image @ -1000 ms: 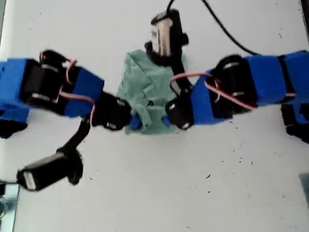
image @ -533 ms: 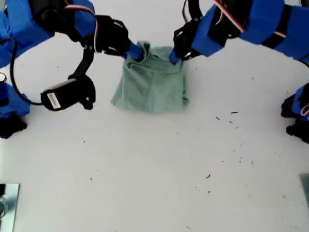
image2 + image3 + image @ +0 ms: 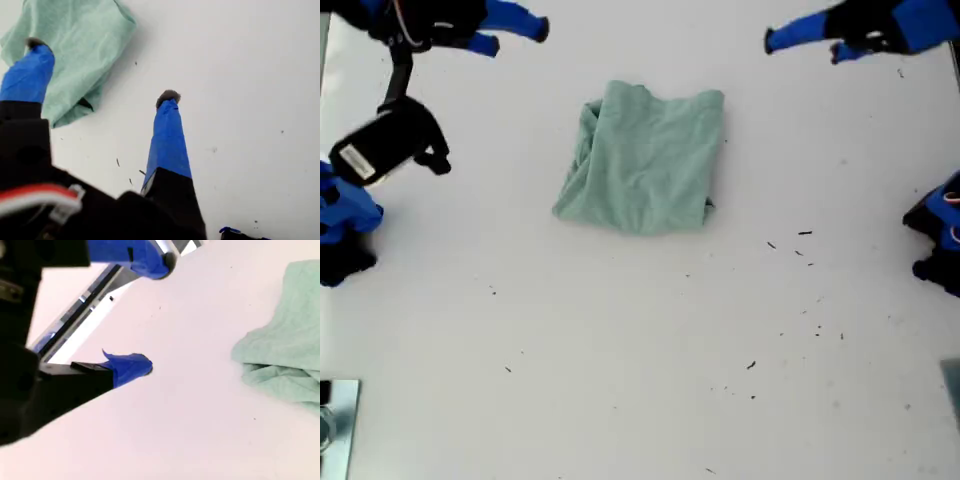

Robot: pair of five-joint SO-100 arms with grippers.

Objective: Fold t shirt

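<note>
The t shirt [image 3: 642, 158] is left folded at the counter's [image 3: 640, 360] twelve o'clock in the exterior view – both sets of jaws are held apart, empty, clear of it

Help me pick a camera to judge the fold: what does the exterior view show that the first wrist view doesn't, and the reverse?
Only the exterior view shows the whole folded t shirt, both arms pulled back to its upper corners, and a black camera unit. Only the first wrist view shows my first gripper close up, jaws apart and empty. Both show the shirt lying free on the white table.
</note>
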